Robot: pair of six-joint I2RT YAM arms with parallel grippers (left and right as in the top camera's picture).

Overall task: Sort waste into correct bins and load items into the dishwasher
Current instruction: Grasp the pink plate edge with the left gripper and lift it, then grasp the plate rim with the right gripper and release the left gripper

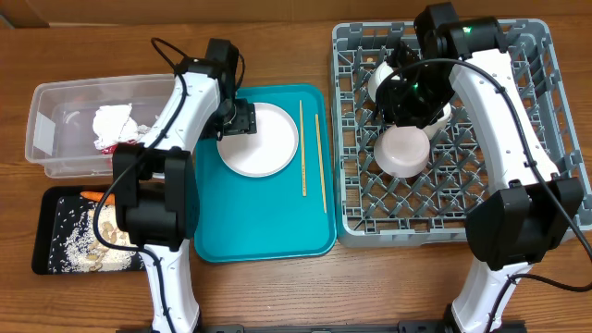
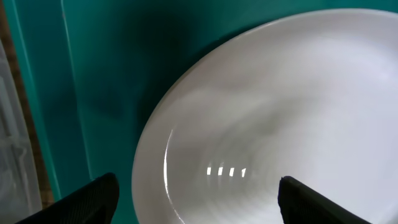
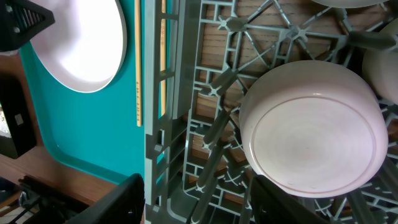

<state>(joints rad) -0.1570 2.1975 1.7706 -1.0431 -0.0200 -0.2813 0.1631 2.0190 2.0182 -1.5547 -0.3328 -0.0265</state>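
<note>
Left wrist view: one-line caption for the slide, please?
Open left pincer poised over the pale plate on the teal tray.

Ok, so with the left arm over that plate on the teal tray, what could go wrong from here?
The plate lies flat on the teal tray, and the open left end effector sits over its left rim; a pinch could slip or shove it sideways. The two chopsticks lie just right of it and could get knocked. The right arm hangs over the rack, so bringing the plate there might cause a clash.
</note>
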